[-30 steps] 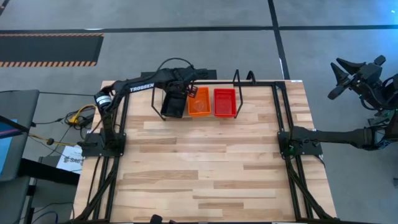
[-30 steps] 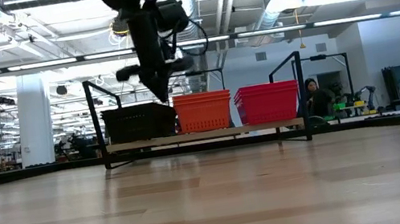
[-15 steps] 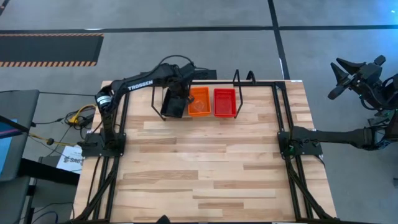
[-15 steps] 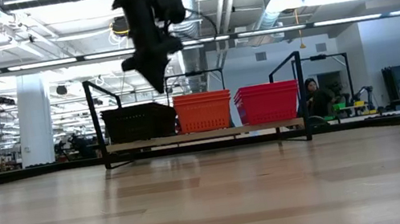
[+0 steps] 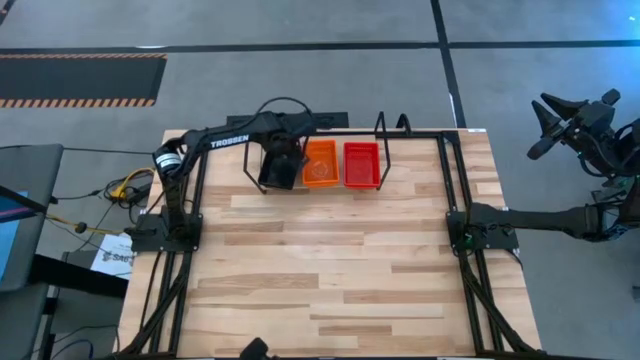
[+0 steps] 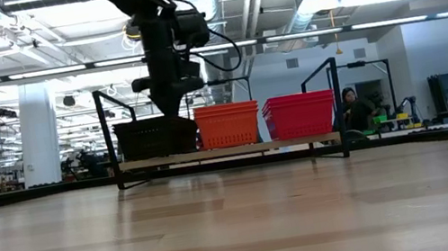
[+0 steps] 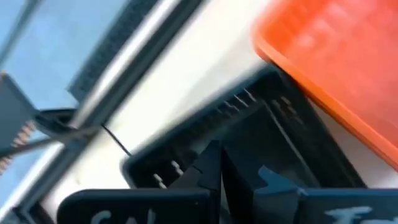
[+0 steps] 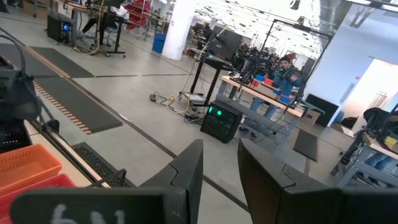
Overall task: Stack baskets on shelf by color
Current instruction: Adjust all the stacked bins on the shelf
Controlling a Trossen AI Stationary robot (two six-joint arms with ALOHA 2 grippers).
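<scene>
Three stacks of baskets stand side by side on the shelf (image 6: 229, 153) at the table's far edge: black baskets (image 6: 153, 137) at the left, orange baskets (image 6: 227, 124) in the middle, red baskets (image 6: 300, 114) at the right. My left gripper (image 6: 169, 110) is shut and points steeply down at the top of the black baskets (image 5: 274, 174), near the side that faces the orange baskets (image 5: 320, 163). My right gripper (image 5: 541, 126) hangs open and holds nothing, beyond the table's right edge. My left gripper comes from above with its shut fingers (image 7: 211, 163) at the black stack's top rim (image 7: 205, 118), on the side next to the orange baskets (image 7: 336, 56). The tips hide the meeting place, so I cannot tell whether they touch the rim.
The shelf's upright wire loops (image 5: 393, 125) rise at both ends of the basket row. A black rail frame (image 5: 452, 190) borders the wooden table (image 5: 320, 270), whose near part is bare. A person (image 6: 352, 109) sits in the room behind.
My left gripper rose off the black stack, then came back down to its top a little toward the table's left, rolling its wrist on the way. It stayed shut. The baskets kept their places.
</scene>
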